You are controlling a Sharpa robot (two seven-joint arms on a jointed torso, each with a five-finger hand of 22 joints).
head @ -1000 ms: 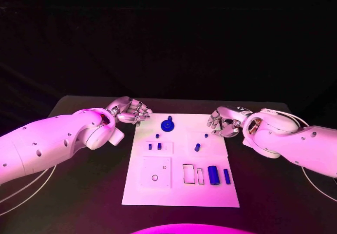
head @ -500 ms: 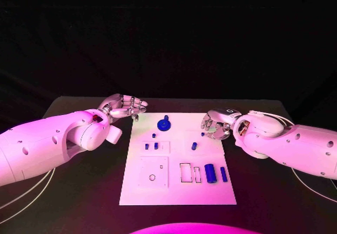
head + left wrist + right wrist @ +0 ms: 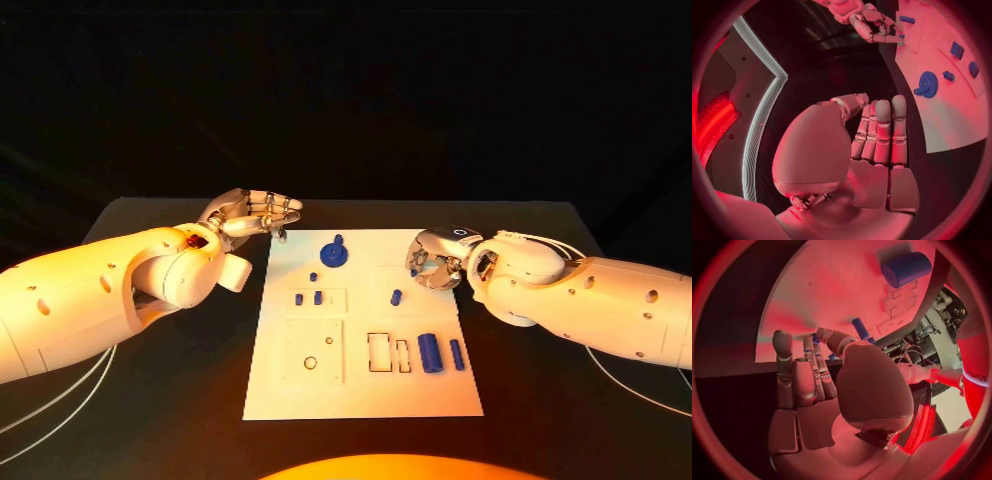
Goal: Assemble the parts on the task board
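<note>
The white task board lies mid-table. A blue gear sits at its far end, small blue pegs and another peg stand mid-board, and a thick blue cylinder lies beside a thin rod nearer me. My right hand hovers over the board's far right edge, thumb and fingers close around a small blue peg; no grip is evident. In its wrist view the right hand faces the board and cylinder. My left hand hangs off the far left corner, holding nothing; the left hand sees the gear.
Black table surrounds the board on all sides. One raised white block and slotted sockets sit on the near half of the board. Cables trail beside each arm at the table's sides.
My right hand has moved slightly left and down over the board's far right edge, by the small peg. My left hand has drifted slightly back and outward. The camera has shifted a little.
</note>
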